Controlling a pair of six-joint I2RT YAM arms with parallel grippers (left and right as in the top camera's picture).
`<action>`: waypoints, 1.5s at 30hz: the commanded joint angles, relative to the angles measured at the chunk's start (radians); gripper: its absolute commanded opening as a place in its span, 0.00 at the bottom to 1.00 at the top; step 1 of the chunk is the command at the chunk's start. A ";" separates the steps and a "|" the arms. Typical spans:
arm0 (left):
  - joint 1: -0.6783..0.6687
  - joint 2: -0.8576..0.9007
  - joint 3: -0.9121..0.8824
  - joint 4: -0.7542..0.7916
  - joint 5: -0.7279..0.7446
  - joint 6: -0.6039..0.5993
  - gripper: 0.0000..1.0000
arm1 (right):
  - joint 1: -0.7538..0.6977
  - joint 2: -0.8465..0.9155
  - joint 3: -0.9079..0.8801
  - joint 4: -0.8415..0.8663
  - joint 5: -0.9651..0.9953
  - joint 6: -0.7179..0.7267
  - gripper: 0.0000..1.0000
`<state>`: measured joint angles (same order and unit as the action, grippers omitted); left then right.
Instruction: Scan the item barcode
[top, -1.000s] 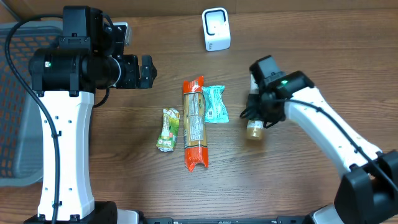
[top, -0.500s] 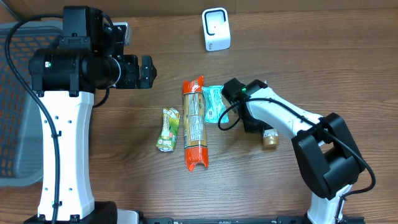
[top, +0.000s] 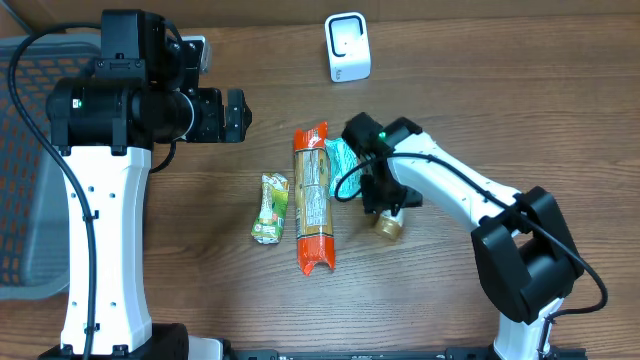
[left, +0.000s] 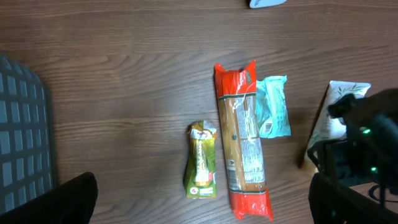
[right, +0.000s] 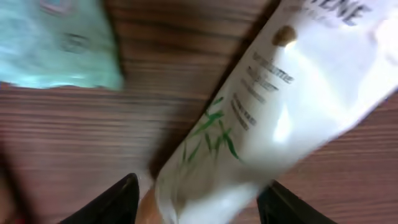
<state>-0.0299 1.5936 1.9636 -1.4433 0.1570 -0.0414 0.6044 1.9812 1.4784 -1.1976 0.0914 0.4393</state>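
A white tube with green leaf print (right: 292, 106) lies slanted on the wooden table between the fingers of my right gripper (right: 199, 205). The jaws stand apart around it, with a gap showing on the left side. From overhead the right gripper (top: 385, 200) covers most of the tube, and only its tan cap (top: 388, 228) pokes out below. The left wrist view catches the tube's white end (left: 341, 99) beside the right arm. The white scanner (top: 347, 47) stands at the back of the table. My left gripper (top: 235, 115) hangs open high above the table, holding nothing.
Left of the tube lie a teal packet (top: 345, 165), a long red-ended pasta pack (top: 312, 198) and a small green packet (top: 270, 208). A grey mesh basket (top: 25, 200) sits at the table's left edge.
The right arm swung left with the tube from the right side to beside the teal packet, and its jaws have opened. The left arm has not moved.
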 joint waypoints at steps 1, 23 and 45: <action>0.004 0.000 0.000 0.004 -0.004 0.023 1.00 | -0.005 -0.027 0.103 -0.025 -0.060 0.021 0.68; 0.003 0.000 0.000 0.004 -0.003 0.023 1.00 | -0.349 -0.028 -0.046 0.052 -0.411 0.129 0.93; 0.003 0.000 0.000 0.004 -0.003 0.023 1.00 | -0.388 -0.029 -0.311 0.332 -0.491 0.157 0.40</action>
<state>-0.0299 1.5936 1.9636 -1.4433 0.1566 -0.0410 0.2157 1.9343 1.1843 -0.8665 -0.4152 0.6128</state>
